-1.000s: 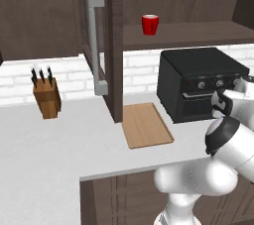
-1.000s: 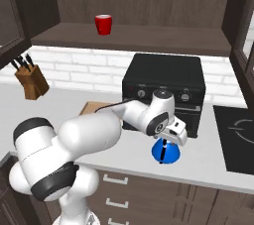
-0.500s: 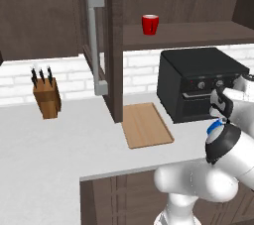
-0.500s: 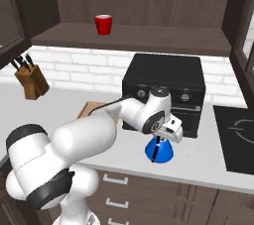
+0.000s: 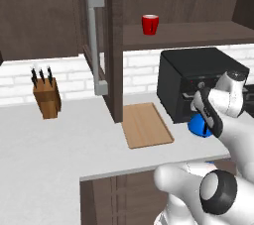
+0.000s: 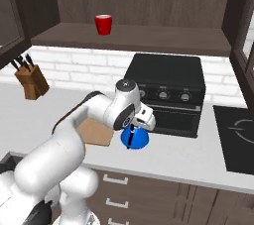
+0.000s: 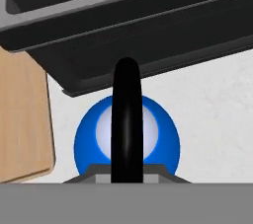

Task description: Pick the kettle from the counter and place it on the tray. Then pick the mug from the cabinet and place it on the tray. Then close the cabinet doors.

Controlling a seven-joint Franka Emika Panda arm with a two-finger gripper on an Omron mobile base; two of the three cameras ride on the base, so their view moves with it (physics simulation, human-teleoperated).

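carrying the lifted kettle point(image 6: 134, 139) left to the tray is the job in hand: the blue dome hangs above the pale desk point(image 5: 59, 149) just in front of the black oven point(image 6: 168, 95), to the right of the tray point(image 5: 146, 125), and the hand point(image 6: 133, 131) is down over it with its jaws drawn in on the thin black arched handle, which the hand view shows running straight up between the fingertips. i judge the grip centred on the arch, so the kettle should hang level; steady sideways travel would keep the dome from swinging. the oven front stands very close behind the kettle, so the next move wants to come slightly toward the robot, away from the oven's lower lip. from there the path runs left to the tray, whose near right corner lies just beside the kettle, with bare desk between. the tray top is free to receive it. setting it toward the tray's middle or one end would leave room for the red mug point(image 5: 150, 24), which waits on the shelf inside the cabinet point(image 5: 183, 33). the open cabinet door point(image 5: 96, 45) hangs above the tray's left far corner, so the carry should stay low and short of that edge. the knife block point(image 5: 46, 97) stands well apart at left.
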